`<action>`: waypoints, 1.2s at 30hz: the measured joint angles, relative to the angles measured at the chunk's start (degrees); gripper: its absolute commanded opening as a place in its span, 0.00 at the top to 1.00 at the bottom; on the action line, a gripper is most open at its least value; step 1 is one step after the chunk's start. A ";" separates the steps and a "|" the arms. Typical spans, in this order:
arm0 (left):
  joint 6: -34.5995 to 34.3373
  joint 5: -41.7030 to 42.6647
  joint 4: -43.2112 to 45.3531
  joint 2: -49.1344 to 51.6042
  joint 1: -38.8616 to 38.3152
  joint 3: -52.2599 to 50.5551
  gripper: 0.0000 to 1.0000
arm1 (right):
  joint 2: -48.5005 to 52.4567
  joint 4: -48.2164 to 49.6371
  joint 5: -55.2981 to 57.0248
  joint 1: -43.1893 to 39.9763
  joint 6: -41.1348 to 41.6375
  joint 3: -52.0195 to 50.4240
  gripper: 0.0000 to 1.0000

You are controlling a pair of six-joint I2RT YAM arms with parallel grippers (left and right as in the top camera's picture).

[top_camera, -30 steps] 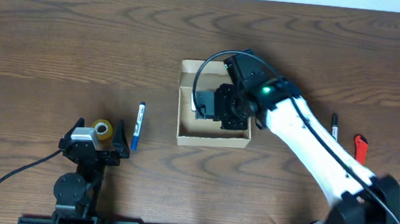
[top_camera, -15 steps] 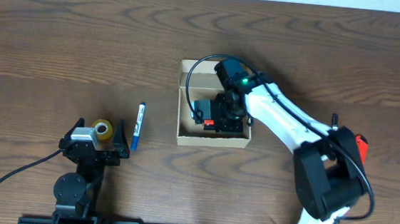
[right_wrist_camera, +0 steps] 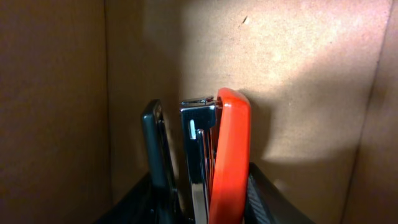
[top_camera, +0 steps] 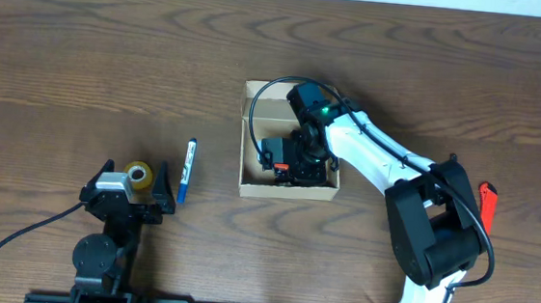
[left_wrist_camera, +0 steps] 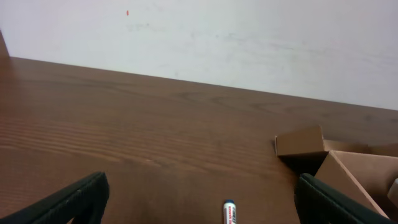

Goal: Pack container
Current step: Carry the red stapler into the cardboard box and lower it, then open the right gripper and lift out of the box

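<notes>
Nearest, in the right wrist view, a red stapler [right_wrist_camera: 229, 155] is being let go by the right gripper [right_wrist_camera: 205, 208], which is opening. A silver metal part and a black part are seen beside the red top. The stapler is down inside the container [right_wrist_camera: 298, 74], and brown cardboard walls are seen all around it.

From above, the container is seen in the middle of the wooden table [top_camera: 84, 59], with its top open and the right arm reaching down into it.

At the near edge of the table, the left gripper [top_camera: 132, 191] is parked with its fingers [left_wrist_camera: 81, 196] spread wide, and nothing is held in it. A blue marker [top_camera: 187, 169] is laid on the table just past it. Red letters are printed on its white label, but they are too small to be read.

Farther to the right, well apart from the container, a black marker [top_camera: 453, 172] and a small red thing [top_camera: 486, 201] are laid on the wood.
</notes>
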 measured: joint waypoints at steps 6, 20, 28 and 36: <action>0.00 0.00 0.00 0.00 0.00 0.00 0.05 | -2.95 -3.72 -0.02 -0.02 2.51 4.87 0.65; 0.00 0.00 0.00 0.00 0.00 0.00 0.05 | -27.36 -9.49 8.79 -10.23 43.21 17.40 0.03; 0.00 0.00 0.00 0.00 0.00 0.00 0.05 | -30.49 -17.90 23.65 -34.45 74.66 18.53 0.10; 0.00 0.00 -0.02 0.00 0.00 0.00 0.04 | -24.04 -22.75 21.57 -43.76 79.67 13.22 0.10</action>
